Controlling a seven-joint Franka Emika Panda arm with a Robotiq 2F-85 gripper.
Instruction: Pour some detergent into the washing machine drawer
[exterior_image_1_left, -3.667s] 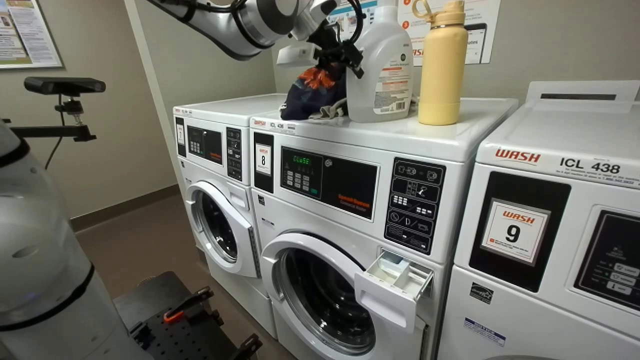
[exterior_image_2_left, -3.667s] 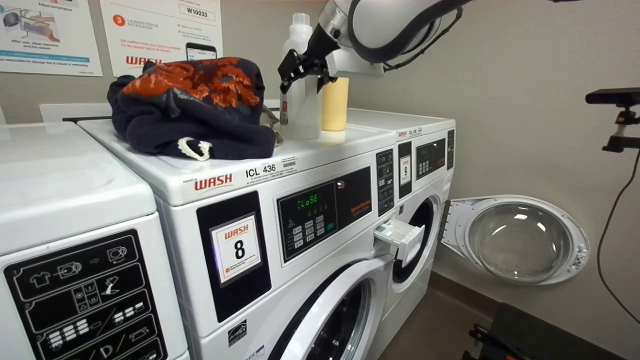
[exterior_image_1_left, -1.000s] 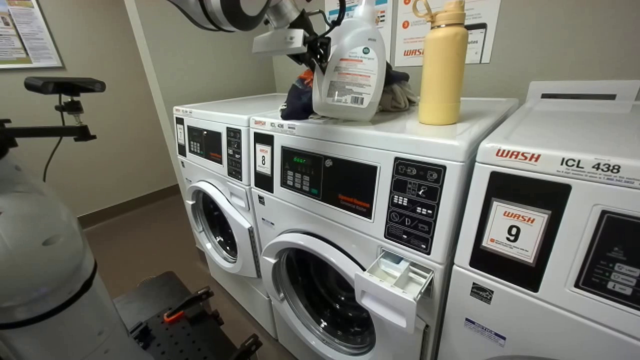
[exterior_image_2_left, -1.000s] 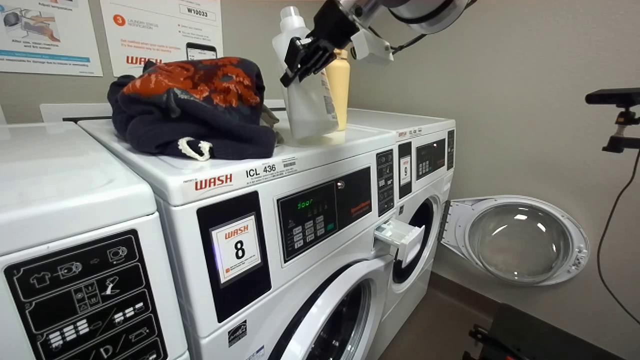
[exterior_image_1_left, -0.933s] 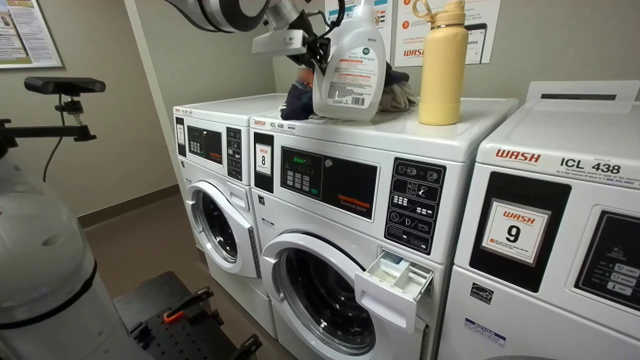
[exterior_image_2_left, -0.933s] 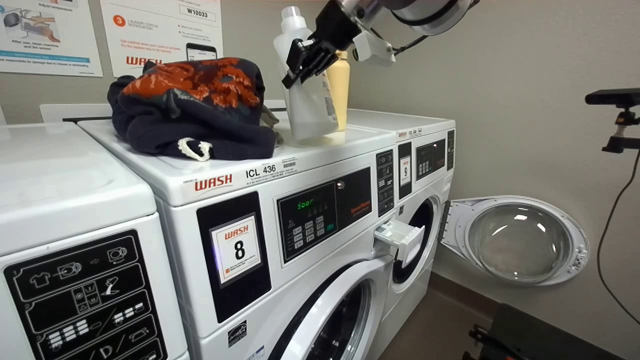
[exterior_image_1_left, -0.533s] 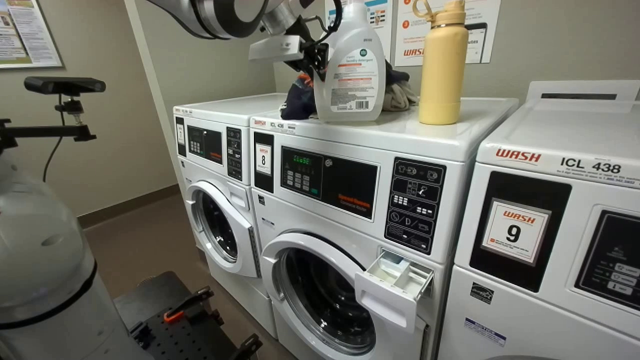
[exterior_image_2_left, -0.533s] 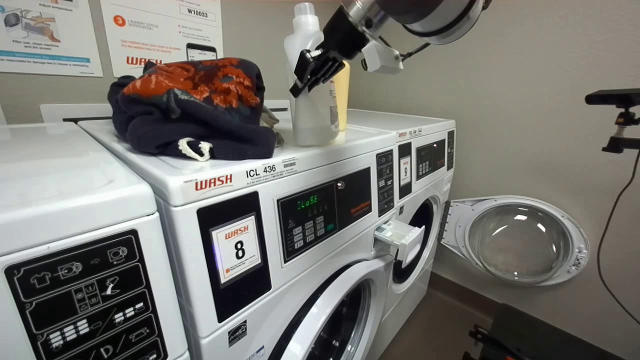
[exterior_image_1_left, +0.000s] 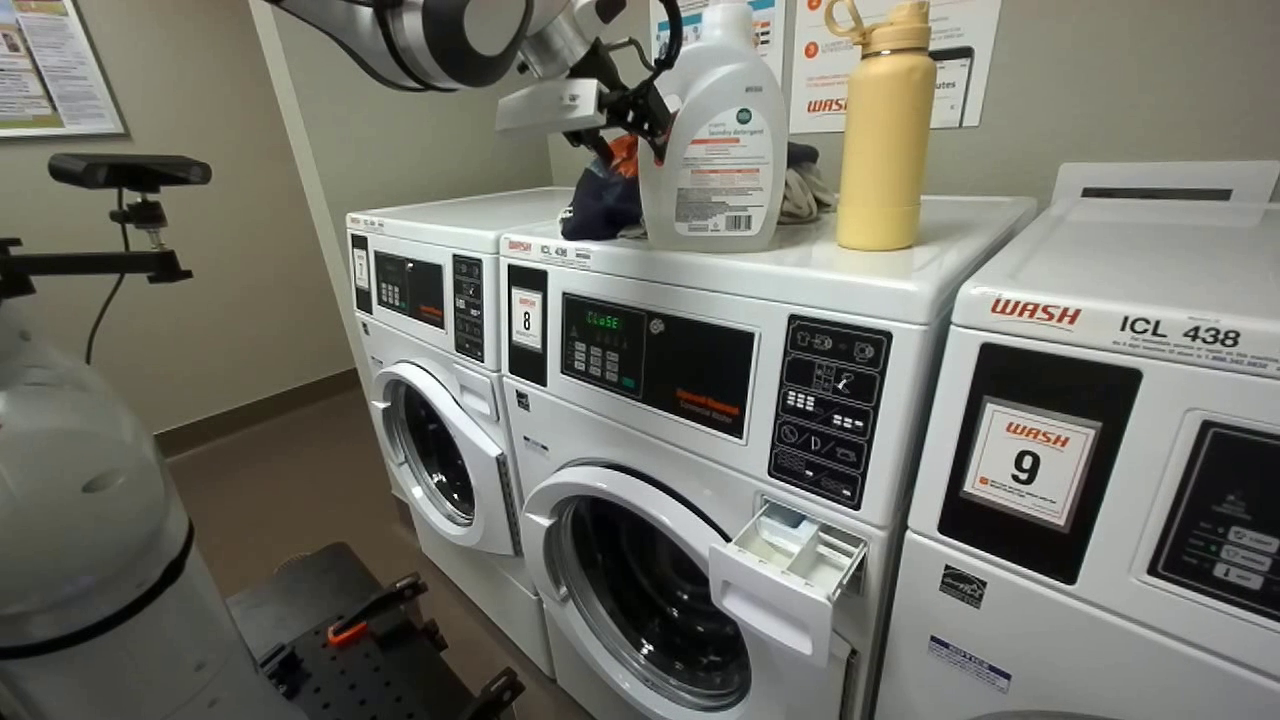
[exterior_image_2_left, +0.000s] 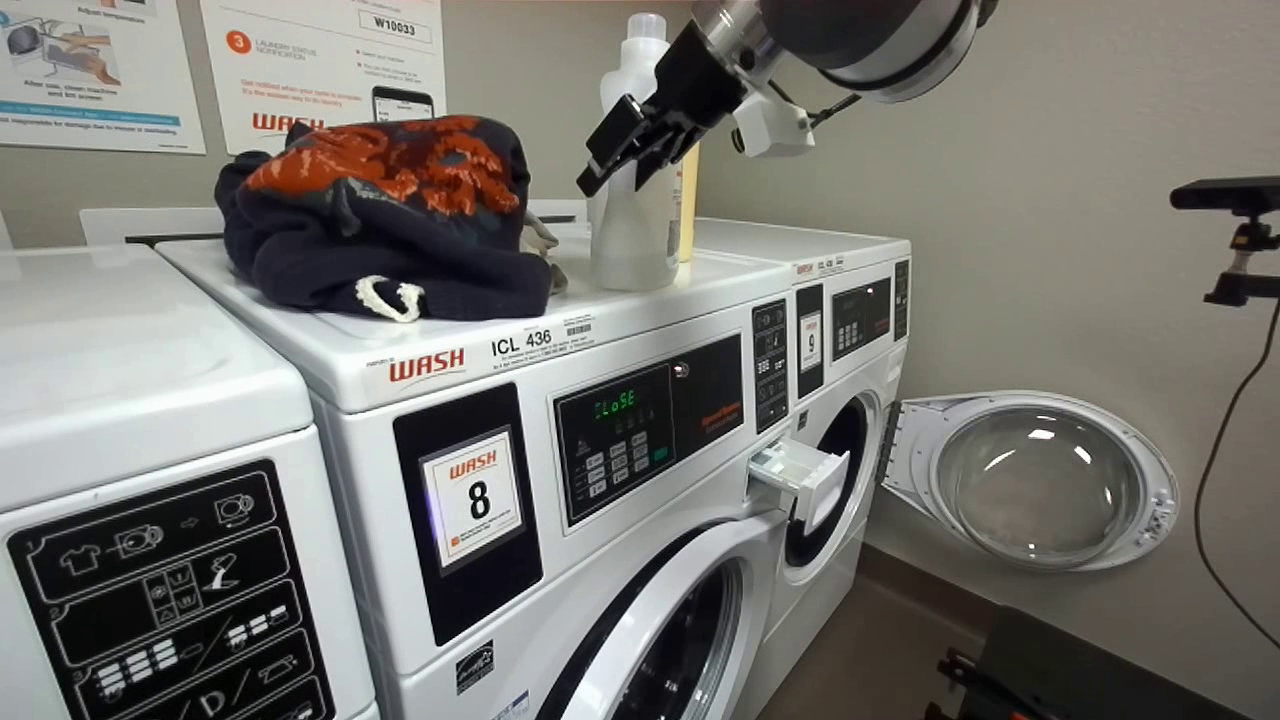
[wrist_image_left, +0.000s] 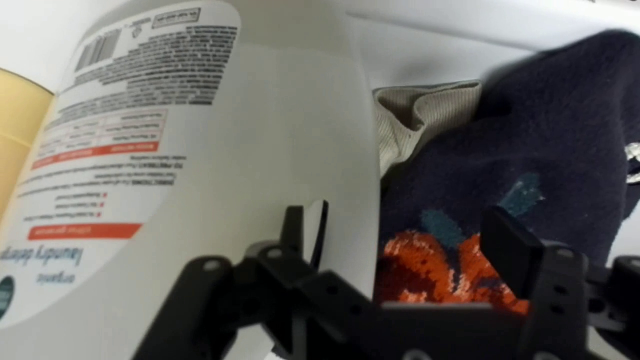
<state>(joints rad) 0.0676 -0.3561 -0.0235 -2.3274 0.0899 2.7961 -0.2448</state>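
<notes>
1. We see the detergent jug (exterior_image_1_left: 715, 200) in the upper middle of an exterior view; it stands upright on the white washer (exterior_image_1_left: 965, 235) marked 8, its base close to the front edge of the top.
2. In the wrist view, we find the gripper (wrist_image_left: 395, 225) with its fingers (wrist_image_left: 512, 255) spread well apart: the left one in the frame lies over the jug's side, the right one over the dark cloth (wrist_image_left: 550, 130). The jug's side edge passes between them. If a finger touches the plastic, we cannot tell.
3. In an exterior view, only a narrow gap separates the jug from the yellow bottle (exterior_image_1_left: 880, 150); right of this bottle, the washer top gives open room until its edge.
4. The drawer (exterior_image_1_left: 770, 605) is pulled out at the lower right of an exterior view, below the black control panel (exterior_image_1_left: 700, 370) and well apart from the jug.
5. The jug, we note, is of translucent whitish plastic, with rounded shoulders and a printed label (wrist_image_left: 150, 75), which reads upside down in the wrist view.
6. The cloth is soft and crumpled, with fuzzy orange patches; beside it we see a beige ribbed piece (wrist_image_left: 430, 120). The bottle is a smooth cylinder; the drawer has white walls with dividers.
</notes>
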